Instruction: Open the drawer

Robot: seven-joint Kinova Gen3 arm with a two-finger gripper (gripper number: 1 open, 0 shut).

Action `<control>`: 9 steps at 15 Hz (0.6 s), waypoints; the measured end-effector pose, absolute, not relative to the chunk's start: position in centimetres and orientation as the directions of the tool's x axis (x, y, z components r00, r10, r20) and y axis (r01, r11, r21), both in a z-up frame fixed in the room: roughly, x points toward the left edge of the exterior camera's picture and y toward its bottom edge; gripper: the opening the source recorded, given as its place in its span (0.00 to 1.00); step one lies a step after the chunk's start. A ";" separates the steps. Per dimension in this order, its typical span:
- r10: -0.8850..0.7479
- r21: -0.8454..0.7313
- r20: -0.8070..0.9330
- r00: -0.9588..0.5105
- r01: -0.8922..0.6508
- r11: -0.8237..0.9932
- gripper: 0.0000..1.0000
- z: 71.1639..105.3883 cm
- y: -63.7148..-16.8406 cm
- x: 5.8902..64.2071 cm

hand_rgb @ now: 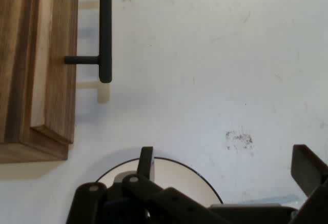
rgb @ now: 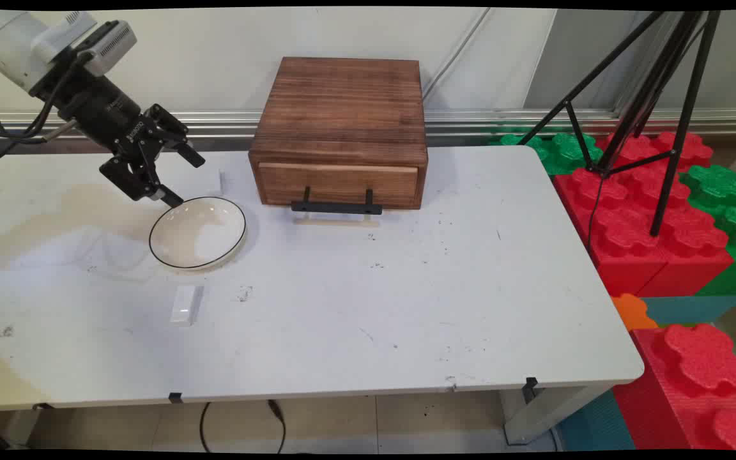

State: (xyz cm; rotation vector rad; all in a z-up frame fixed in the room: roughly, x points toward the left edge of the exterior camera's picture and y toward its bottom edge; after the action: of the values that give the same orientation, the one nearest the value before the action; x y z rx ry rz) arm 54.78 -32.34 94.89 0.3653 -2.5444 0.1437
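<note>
My black gripper (rgb: 184,180) hangs open over the far left rim of a white plate (rgb: 197,232) with a thin black edge. Its lower fingertip (rgb: 173,199) is close to that rim, and I cannot tell if it touches; nothing is between the fingers. In the hand view the gripper (hand_rgb: 225,167) stands wide open with the plate (hand_rgb: 169,175) partly hidden behind its linkage. A wooden drawer box (rgb: 341,131) stands just right of the plate, its drawer shut, with a black bar handle (rgb: 336,207) in front. The box (hand_rgb: 36,65) and handle (hand_rgb: 105,29) also fill the hand view's upper left.
A small white block (rgb: 186,305) lies on the table in front of the plate. Another small white piece (rgb: 220,182) stands behind the plate. A black tripod (rgb: 649,108) and red and green foam blocks (rgb: 655,223) stand off the table's right end.
</note>
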 end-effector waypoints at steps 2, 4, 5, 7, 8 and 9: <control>-0.221 -0.027 0.555 -0.802 -0.282 0.959 1.00 94.9 -32.6 54.5; -0.209 -0.033 0.563 -0.799 -0.275 0.961 1.00 94.9 -33.0 53.9; -0.202 -0.037 0.568 -0.798 -0.270 0.962 1.00 94.8 -33.2 53.4; -0.195 -0.042 0.575 -0.794 -0.267 0.963 1.00 94.6 -33.6 52.4; -0.194 -0.044 0.579 -0.792 -0.267 0.963 1.00 94.5 -33.7 52.0; -0.190 -0.048 0.583 -0.790 -0.267 0.963 1.00 94.3 -34.0 51.3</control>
State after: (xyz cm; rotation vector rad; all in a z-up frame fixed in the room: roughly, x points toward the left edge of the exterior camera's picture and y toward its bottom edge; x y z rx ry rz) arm 51.34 -33.98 94.28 0.3215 -2.5051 0.1693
